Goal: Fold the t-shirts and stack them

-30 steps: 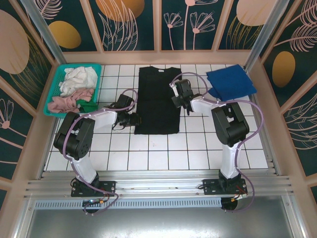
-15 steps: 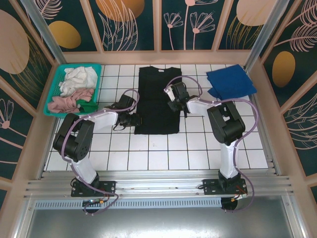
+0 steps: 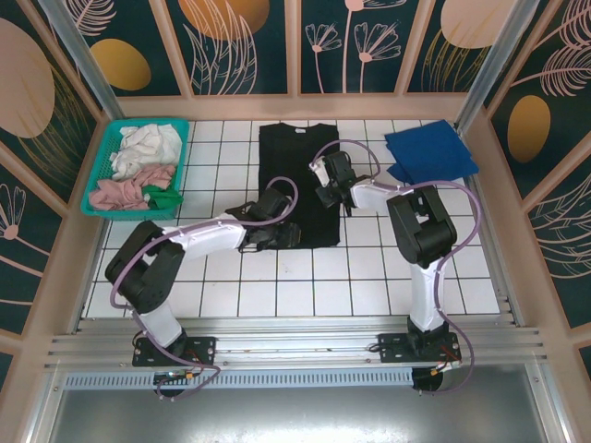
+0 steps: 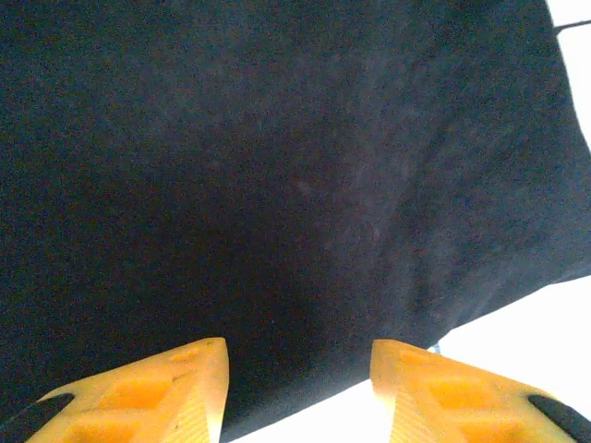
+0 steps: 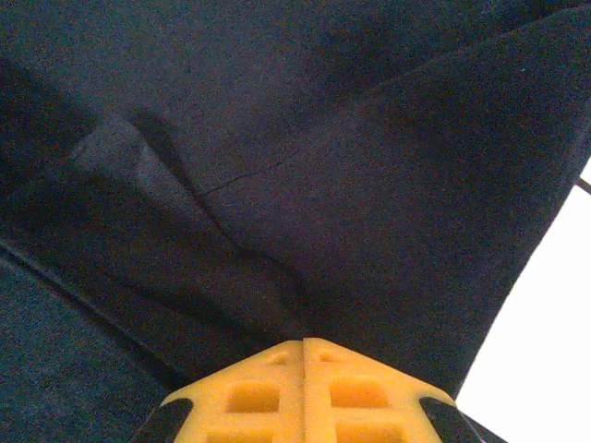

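Dark wall panels [image 3: 249, 46] painted with pale leaves and orange ovals close in a white tiled counter [image 3: 277, 286] with thin dark grid lines. At its far left sits a teal mesh basket [image 3: 97, 198] holding crumpled white, pink and green cloths [image 3: 143, 157].

A black t-shirt [image 3: 291, 166], soft matte knit, lies flat along the middle of the counter, folded into a long narrow rectangle. A blue t-shirt [image 3: 429, 152] rests folded in a rough square at the far right, well apart from it.

The left tool [image 3: 277, 235] sits at the black shirt's near hem. Its yellow fingers [image 4: 185, 388] stand apart with nothing between them, the cloth edge just ahead.

The right tool [image 3: 325, 185] is on the shirt's right edge. Its yellow fingers [image 5: 268, 392] are pressed together, pinching black fabric that rises into their tips in a soft crease.
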